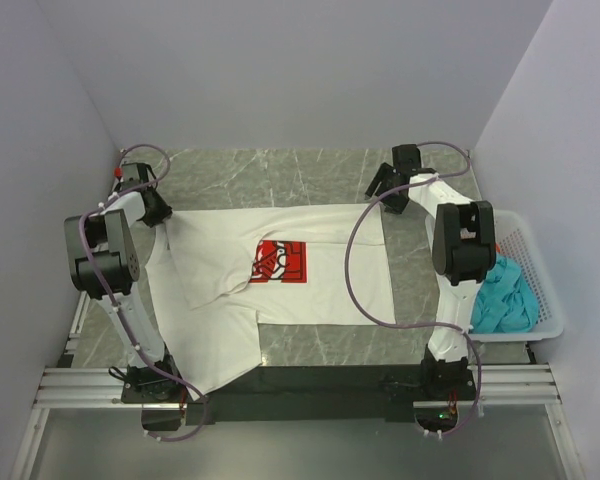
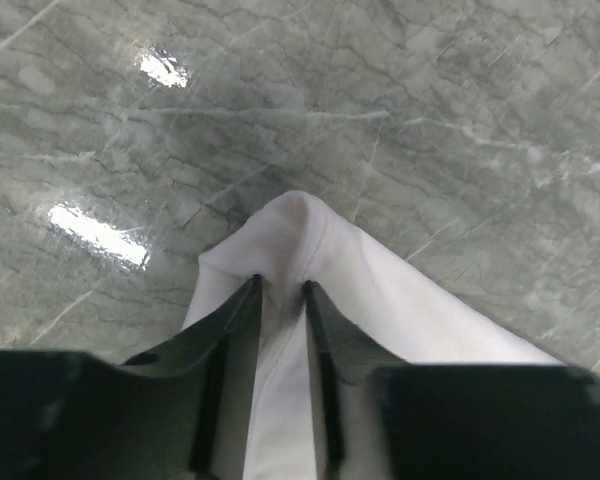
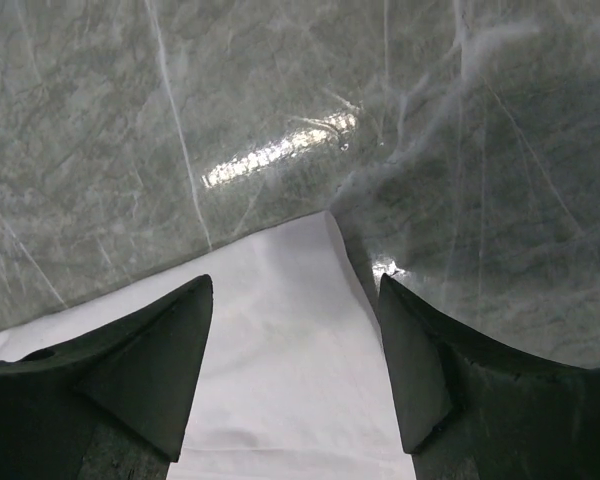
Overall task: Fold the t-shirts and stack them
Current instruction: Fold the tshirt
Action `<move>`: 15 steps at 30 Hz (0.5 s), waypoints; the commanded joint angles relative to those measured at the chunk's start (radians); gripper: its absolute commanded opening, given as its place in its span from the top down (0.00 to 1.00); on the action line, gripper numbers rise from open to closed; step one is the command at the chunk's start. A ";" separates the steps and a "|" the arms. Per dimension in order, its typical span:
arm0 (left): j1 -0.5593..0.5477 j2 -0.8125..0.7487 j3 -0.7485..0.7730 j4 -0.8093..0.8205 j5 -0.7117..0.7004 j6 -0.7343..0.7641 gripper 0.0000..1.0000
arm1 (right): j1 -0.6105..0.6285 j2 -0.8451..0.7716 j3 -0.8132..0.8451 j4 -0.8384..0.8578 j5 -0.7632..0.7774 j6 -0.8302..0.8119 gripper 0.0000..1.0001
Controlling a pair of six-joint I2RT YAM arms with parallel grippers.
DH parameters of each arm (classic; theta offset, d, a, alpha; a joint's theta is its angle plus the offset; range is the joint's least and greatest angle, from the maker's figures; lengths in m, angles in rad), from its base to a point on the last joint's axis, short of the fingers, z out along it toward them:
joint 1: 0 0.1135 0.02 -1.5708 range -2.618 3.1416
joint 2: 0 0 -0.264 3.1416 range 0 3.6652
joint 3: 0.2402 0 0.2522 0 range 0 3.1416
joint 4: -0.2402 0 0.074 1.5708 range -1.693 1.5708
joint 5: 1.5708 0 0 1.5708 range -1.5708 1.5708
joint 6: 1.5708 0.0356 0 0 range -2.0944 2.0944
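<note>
White shirt (image 1: 280, 290) spread on table (image 1: 310, 170), print up. Left gripper (image 2: 280, 288) at far-left corner, jaws nearly together, cloth pinched between. Right gripper (image 3: 295, 285) wide open astride far-right corner, holding nothing. Risk: lifting now raises one corner only, skewing the fold.

We record left arm (image 1: 105, 250) and right arm (image 1: 465, 245): white links, black cylindrical joint housings. Grey-purple cable (image 1: 347, 262) loops beside each. Black bases (image 1: 148, 385) at 6 o'clock. We see left gripper (image 2: 280, 287) fingers (image 2: 225, 340) black, slim; right gripper (image 3: 295, 285) fingers (image 3: 150, 370) black, wedge-shaped. Red tab (image 1: 115, 172) at 10 o'clock.
</note>
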 commanded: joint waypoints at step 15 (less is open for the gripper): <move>0.004 -0.095 -0.024 -0.036 -0.087 0.006 0.99 | -0.022 0.041 0.056 -0.009 0.006 0.021 0.28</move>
